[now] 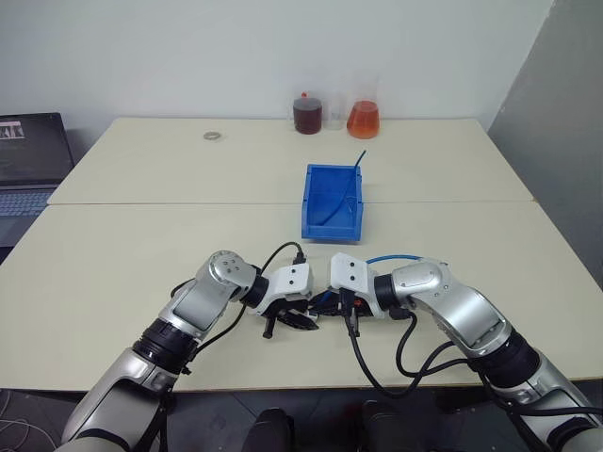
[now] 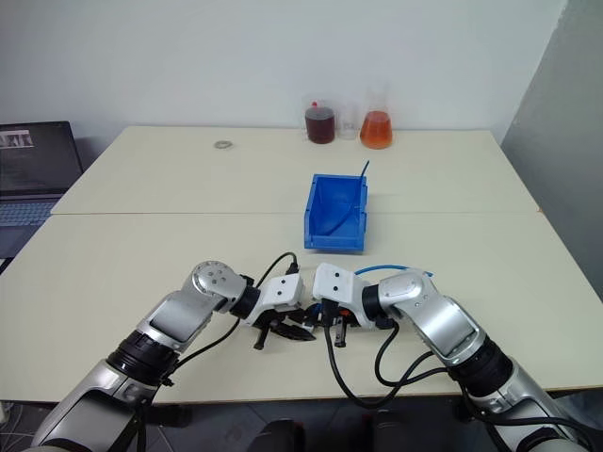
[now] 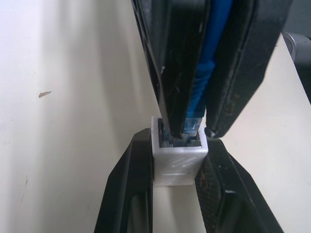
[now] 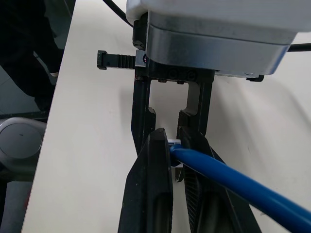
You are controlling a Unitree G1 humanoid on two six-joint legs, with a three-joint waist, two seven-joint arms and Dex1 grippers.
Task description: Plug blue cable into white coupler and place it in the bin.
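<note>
Plug meets coupler at the front edge of the bench (image 1: 113, 254).

On our left we see the left gripper (image 3: 170, 167) pinching the white coupler (image 3: 178, 158) between its two black fingers, dark opening facing the other arm. Moving right, the right gripper (image 4: 175, 160) is pressed together on the blue cable (image 4: 228, 182) just behind its plug, and that plug sits in the mouth of the coupler; how deep it sits, we cannot tell. The cable loops away behind the right wrist. Farther back, mid-bench, the bin (image 1: 333, 203) stands well apart from both grippers, a darker blue cable (image 1: 357, 176) leaning inside it.
</note>
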